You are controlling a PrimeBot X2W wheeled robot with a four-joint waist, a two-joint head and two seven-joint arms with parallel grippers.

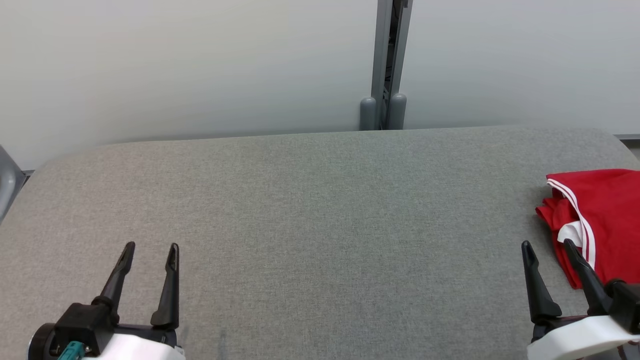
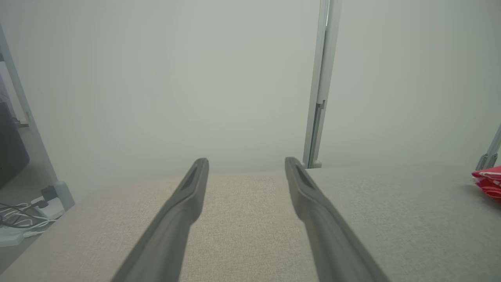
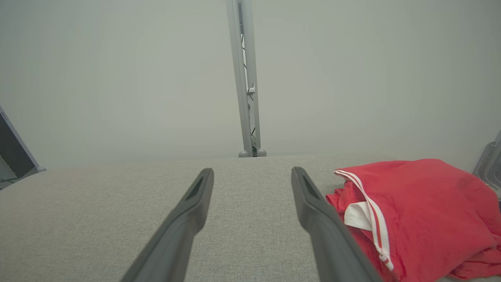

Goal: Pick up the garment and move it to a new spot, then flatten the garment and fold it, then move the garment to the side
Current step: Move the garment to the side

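Observation:
The garment (image 1: pixel 602 215) is red with white stripes and lies folded in a bundle at the right edge of the grey table (image 1: pixel 320 200). In the right wrist view the garment (image 3: pixel 415 211) sits just right of my right finger. My right gripper (image 1: pixel 549 246) is open and empty at the lower right, its tips just left of the bundle, not touching it. At the lower left my left gripper (image 1: pixel 152 247) also stands open with nothing between its fingers, far from the cloth. The left wrist view catches a red corner of the garment (image 2: pixel 489 181) at its right edge.
A grey metal post (image 1: pixel 386 65) stands behind the table's far edge against pale wall panels. Cables and a power strip (image 2: pixel 27 219) lie on the floor off the table's left side. A grey bracket (image 3: pixel 489 160) shows beyond the garment.

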